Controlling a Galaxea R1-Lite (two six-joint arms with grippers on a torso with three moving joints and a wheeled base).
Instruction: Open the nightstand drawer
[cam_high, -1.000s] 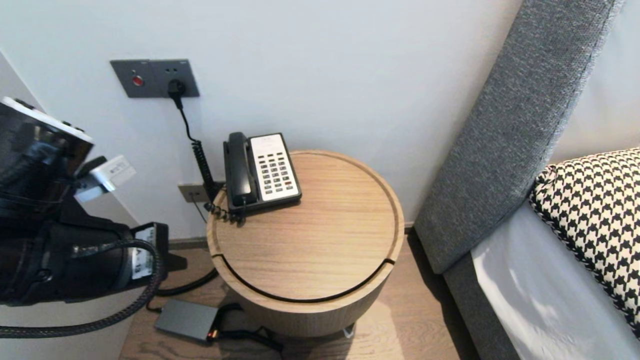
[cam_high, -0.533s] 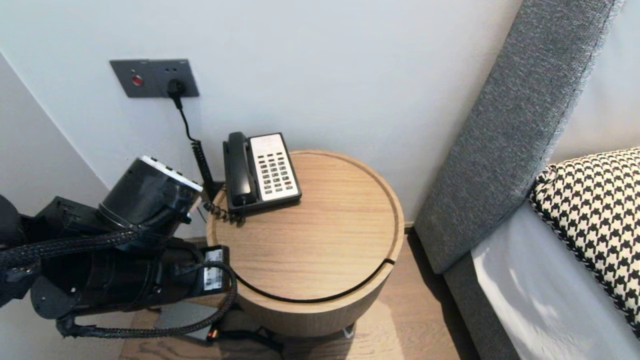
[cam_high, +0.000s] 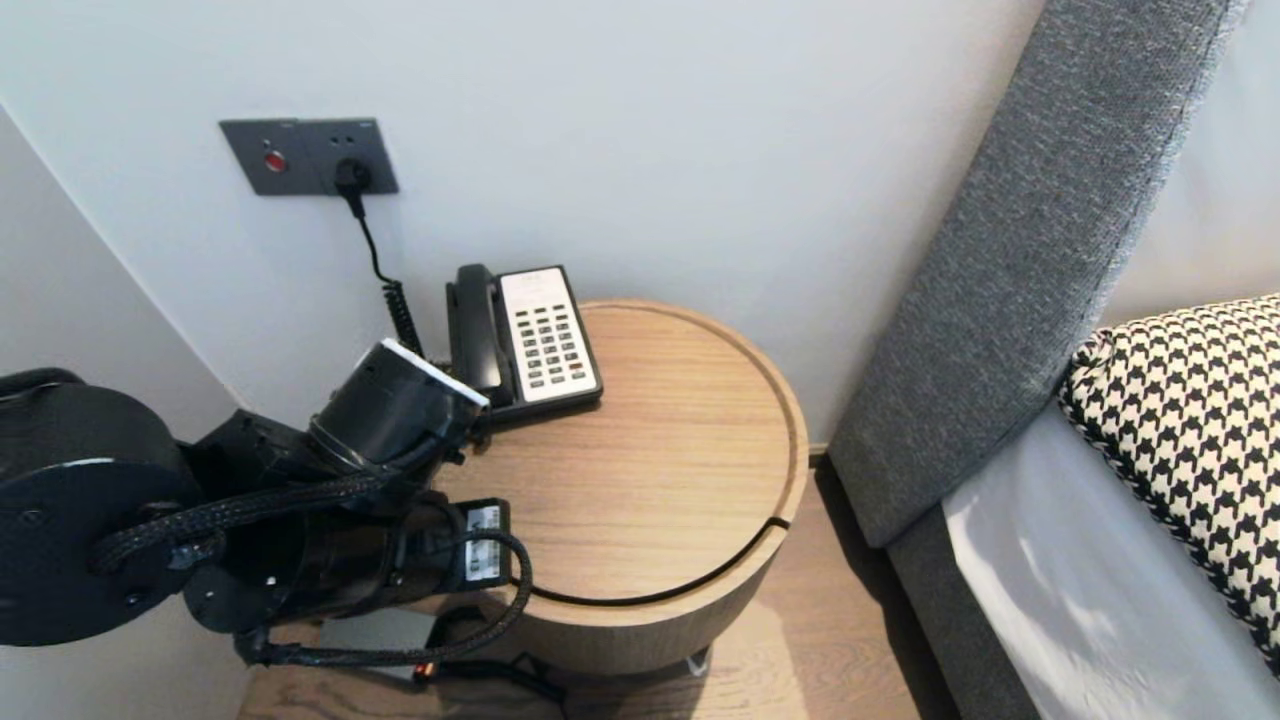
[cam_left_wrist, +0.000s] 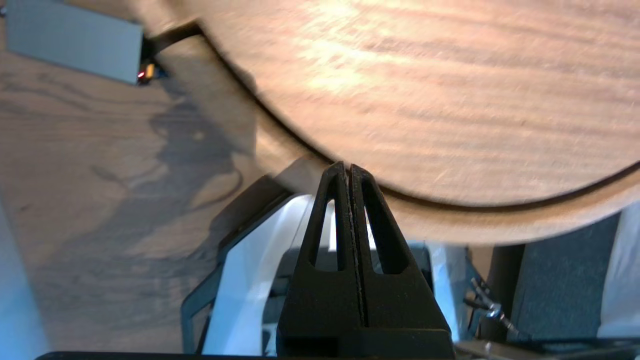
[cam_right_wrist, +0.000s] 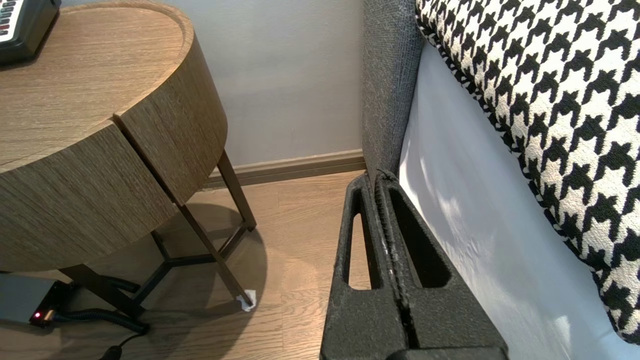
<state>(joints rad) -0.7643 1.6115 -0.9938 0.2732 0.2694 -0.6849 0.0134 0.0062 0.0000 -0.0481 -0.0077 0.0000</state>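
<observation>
Where the round tabletop (cam_high: 650, 480) curves toward me, my left jaws hang clenched and empty close to its near rim, my left arm (cam_high: 300, 530) low at its left side. On its far left edge sits the telephone (cam_high: 525, 340), a coiled cord (cam_high: 400, 310) beside it leading up to the wall socket (cam_high: 310, 155). My right jaws, also clenched, rest beside the bed (cam_right_wrist: 460, 210), near the checked pillow (cam_right_wrist: 550, 100).
</observation>
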